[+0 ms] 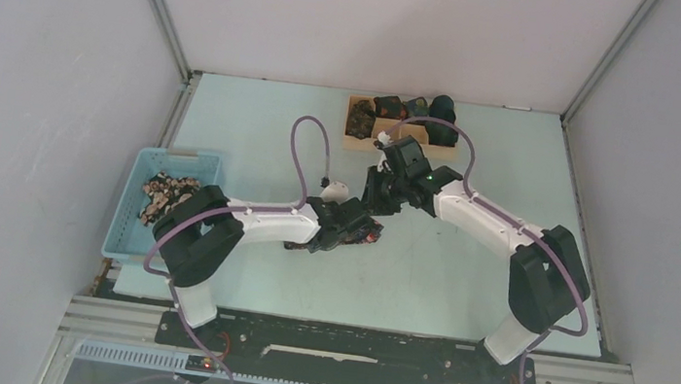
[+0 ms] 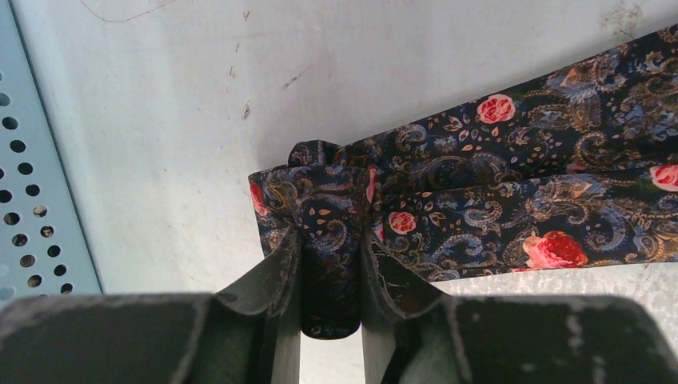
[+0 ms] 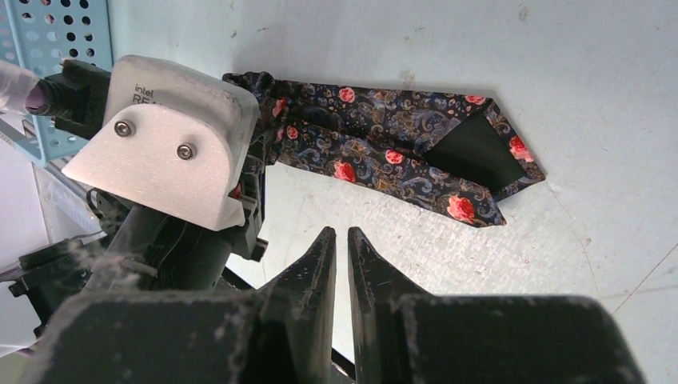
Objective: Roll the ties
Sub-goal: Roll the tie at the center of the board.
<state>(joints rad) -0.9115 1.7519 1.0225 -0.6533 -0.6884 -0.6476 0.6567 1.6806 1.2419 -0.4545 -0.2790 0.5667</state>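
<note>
At near-left table edge: light-blue perforated plastic basket [image 1: 125, 236] holding heap of dark floral ties [image 1: 168, 195]. Mid-table: left gripper [image 2: 332, 240] clamping bunched, folded end of dark paisley necktie with red roses [image 2: 520, 192]; remainder lying flat on pale table [image 1: 461, 295]. Just beyond: right gripper [image 3: 340, 240] hovering beside necktie, jaws nearly touching, gripping nothing. Far edge: tan wooden divided tray [image 1: 353, 139] carrying rolled ties [image 1: 391, 108].
</note>
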